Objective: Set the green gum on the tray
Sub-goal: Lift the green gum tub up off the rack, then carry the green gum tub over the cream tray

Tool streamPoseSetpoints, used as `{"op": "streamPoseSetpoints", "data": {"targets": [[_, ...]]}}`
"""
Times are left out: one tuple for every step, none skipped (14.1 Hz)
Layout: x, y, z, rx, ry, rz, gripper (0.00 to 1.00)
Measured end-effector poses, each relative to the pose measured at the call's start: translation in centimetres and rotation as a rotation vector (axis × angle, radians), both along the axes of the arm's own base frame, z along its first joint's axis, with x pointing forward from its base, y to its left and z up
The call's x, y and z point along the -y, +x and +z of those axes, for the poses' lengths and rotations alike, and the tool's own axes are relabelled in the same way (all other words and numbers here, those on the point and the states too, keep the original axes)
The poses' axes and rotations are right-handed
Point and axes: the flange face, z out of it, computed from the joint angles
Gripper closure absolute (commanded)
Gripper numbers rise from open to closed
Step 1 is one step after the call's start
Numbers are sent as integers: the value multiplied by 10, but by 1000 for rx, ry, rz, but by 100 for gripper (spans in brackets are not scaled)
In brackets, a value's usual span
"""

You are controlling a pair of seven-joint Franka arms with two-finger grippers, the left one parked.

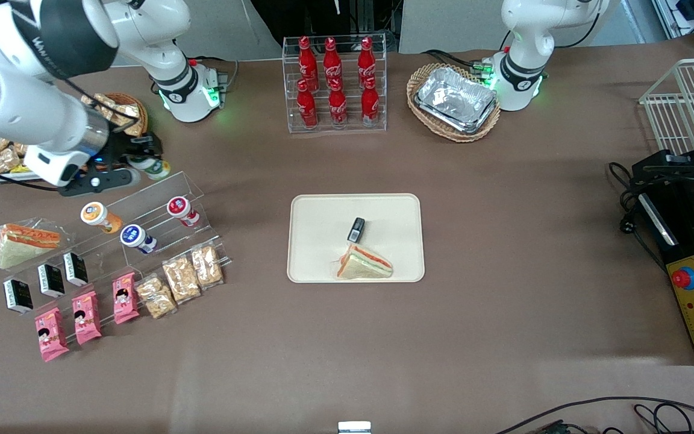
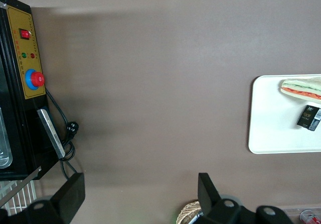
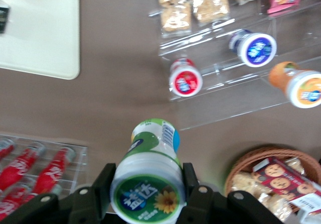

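Gripping the green gum [image 3: 150,176], the right arm's hand [image 1: 133,158] hangs above the counter [image 1: 347,337] at the working arm's end, over the upper step of the clear display rack [image 1: 142,208], with the white forearm slanting down to it. Its two black fingers [image 3: 103,186] are clamped on either side of the canister's pale green body. The canister lies tilted, its round green-and-white lid with a small sunflower print facing the wrist camera; whether it has lifted fully clear of the rack is hard to judge. The cream tray [image 1: 317,241] sits well apart mid-counter, carrying a sandwich wedge [image 1: 364,264] and a small black pack [image 1: 356,229].
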Motion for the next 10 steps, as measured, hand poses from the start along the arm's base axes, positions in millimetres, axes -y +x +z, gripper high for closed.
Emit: {"op": "streamPoseSetpoints", "data": {"targets": [[-24, -1, 1, -8, -5, -17, 73], [-49, -4, -3, -19, -9, -35, 73], [-76, -8, -9, -32, -16, -54, 73], [-101, -12, -17, -35, -25, -75, 73], [-126, -15, -27, -30, -39, -93, 73], [-146, -18, -38, -23, -50, -104, 73], [-165, -21, -50, -13, -60, -118, 73], [-183, -25, -63, 0, -67, -131, 73], [-200, -32, -77, 14, -70, -137, 73], [-214, -40, -92, 28, -70, -140, 73]]}}
